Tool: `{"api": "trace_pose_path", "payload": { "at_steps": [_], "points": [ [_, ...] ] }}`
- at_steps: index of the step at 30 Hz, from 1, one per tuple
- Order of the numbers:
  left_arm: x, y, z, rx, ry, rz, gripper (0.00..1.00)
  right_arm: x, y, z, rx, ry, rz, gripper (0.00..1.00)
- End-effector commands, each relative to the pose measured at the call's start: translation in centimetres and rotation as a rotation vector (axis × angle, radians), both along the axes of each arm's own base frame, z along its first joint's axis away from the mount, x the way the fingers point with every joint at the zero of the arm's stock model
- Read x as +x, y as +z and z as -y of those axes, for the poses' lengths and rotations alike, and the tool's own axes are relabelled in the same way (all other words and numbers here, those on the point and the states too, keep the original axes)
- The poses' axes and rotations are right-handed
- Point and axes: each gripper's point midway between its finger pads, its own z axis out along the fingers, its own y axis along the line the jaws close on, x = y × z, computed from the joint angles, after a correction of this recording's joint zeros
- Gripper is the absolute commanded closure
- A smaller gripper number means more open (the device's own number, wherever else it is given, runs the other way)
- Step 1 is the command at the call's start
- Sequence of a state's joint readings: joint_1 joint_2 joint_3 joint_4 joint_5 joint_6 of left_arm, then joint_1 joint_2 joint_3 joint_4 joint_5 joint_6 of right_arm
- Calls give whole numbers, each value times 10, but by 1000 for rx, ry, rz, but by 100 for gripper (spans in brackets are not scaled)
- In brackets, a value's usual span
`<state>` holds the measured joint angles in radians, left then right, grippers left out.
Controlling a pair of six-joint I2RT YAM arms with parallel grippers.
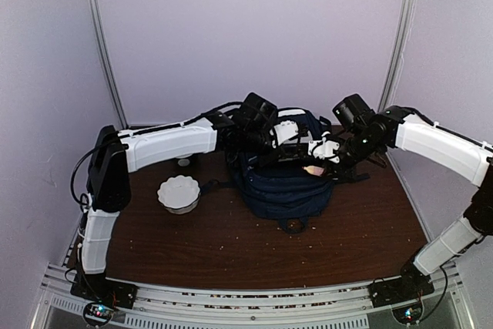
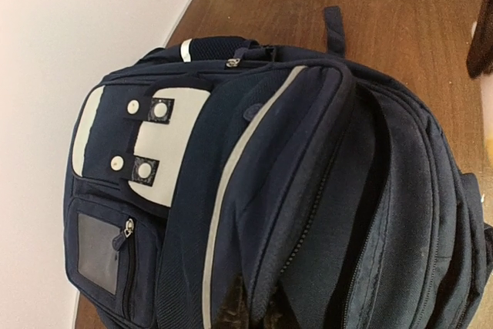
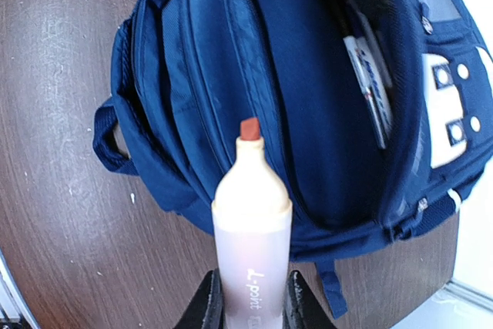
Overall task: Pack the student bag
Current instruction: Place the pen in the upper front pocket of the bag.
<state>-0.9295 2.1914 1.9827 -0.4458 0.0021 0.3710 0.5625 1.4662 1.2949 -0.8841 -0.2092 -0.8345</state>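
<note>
Highlighter sits clamped tight between your right gripper's fingers, tip aimed at the open main compartment of the student bag, which sits mid-back on the table. Your left gripper is at the bag's top, likely spreading the mouth; whether it grips anything, you cannot tell.

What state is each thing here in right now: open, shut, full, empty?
Bag: main compartment open.
Marker: uncapped, held over the bag.
Bowl: upright, empty.
Right gripper: jaws shut on the marker.
Left gripper: at the bag's top; jaws unclear.
</note>
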Motion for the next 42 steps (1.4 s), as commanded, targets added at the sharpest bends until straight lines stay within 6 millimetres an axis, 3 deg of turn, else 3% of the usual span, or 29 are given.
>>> {"api": "trace_pose_path", "payload": {
  "at_steps": [1,5,9,13,15,21,27,33,42],
  "points": [
    [-3,62,13,-180,-32,62,100,-17,14,21,-9,-2,26,88],
    [-1,82,19,-259,-44,7,100,-19,6,26,-59,11,38,88],
    [4,101,20,-315,-35,-7,100,-33,6,14,-106,117,40,88],
    [16,104,14,-340,-9,-34,100,-39,11,2,-118,166,43,88],
    [16,108,13,-356,-18,-56,100,-29,14,-4,-110,151,83,88],
    [-1,126,16,-407,-77,-116,100,24,22,-25,-103,47,211,88],
    [-15,150,11,-453,-110,-139,100,56,25,-47,-131,54,341,88],
    [-23,169,11,-500,-139,-151,100,71,0,-56,-221,92,397,88],
    [-30,173,10,-508,-159,-172,100,103,-35,-62,-310,73,478,87]
  ]
}}
